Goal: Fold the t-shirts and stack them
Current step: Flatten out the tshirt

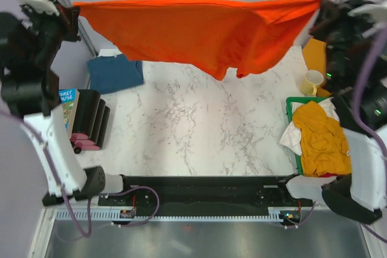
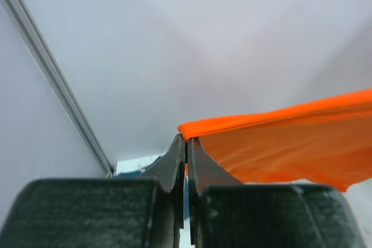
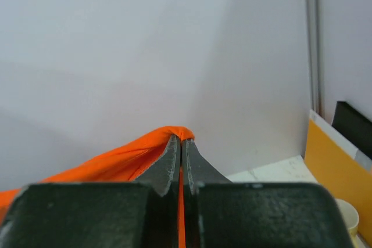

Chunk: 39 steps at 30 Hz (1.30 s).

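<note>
- orange-red t-shirt (image 1: 199, 31) is held spread between both grippers, above the table (image 1: 193, 131); lower edge sags, creased
- left gripper (image 2: 186, 143) is clamped on one corner; right gripper (image 3: 181, 140) is clamped on the other

The marble table (image 1: 193, 125) carries a folded teal shirt (image 1: 115, 72), a black rack (image 1: 91, 119), a cream mug (image 1: 312, 81) and a green basket (image 1: 300, 99).

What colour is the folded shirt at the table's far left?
The folded shirt is dark teal-blue; clearest in the top external view.
</note>
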{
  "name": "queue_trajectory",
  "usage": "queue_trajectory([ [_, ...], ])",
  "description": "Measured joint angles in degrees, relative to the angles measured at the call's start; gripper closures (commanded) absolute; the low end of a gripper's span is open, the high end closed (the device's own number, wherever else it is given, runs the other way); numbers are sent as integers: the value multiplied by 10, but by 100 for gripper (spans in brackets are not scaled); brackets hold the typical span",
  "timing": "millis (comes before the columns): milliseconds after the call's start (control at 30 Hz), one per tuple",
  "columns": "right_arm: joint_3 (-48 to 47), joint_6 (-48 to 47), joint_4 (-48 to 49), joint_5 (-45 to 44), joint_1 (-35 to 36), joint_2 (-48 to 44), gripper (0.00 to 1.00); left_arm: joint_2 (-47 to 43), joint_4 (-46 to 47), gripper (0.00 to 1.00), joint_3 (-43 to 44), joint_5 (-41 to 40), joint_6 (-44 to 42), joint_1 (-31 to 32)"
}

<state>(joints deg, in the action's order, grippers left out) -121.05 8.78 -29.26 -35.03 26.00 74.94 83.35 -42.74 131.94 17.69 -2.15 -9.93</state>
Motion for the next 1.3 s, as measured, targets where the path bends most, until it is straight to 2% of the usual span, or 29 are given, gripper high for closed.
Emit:
queue_trajectory([
  [133, 0, -5, 1, -26, 3, -93, 100, -167, -3, 98, -59, 28, 1, 6],
  [233, 23, -8, 1, -36, 4, -135, 100, -243, 0, 98, -90, 39, 2, 6],
  [333, 69, -11, -5, -49, 5, -148, 100, -268, -10, 98, -128, 49, 2, 6],
  [467, 121, -14, -20, -65, 5, -130, 100, -247, -34, 98, -184, 49, 3, 6],
  [733, 198, -11, -12, -85, -5, -45, 100, -143, -24, 98, -273, 50, 3, 6],
  [900, 172, 0, 2, -68, -59, 71, 100, -21, 8, 98, -257, 55, 5, 8],
  [1000, 89, 5, 3, -54, -80, 184, 100, 112, 18, 98, -150, 53, 11, 19],
  [1133, -70, 18, 0, -22, -98, 334, 100, 301, 25, 98, 59, 31, 12, 47],
  [1200, -145, 24, 1, -3, -102, 388, 100, 352, 35, 98, 118, 13, 12, 64],
  [1300, -176, 16, 10, 8, -93, 403, 100, 363, 53, 98, 137, 0, 12, 84],
])
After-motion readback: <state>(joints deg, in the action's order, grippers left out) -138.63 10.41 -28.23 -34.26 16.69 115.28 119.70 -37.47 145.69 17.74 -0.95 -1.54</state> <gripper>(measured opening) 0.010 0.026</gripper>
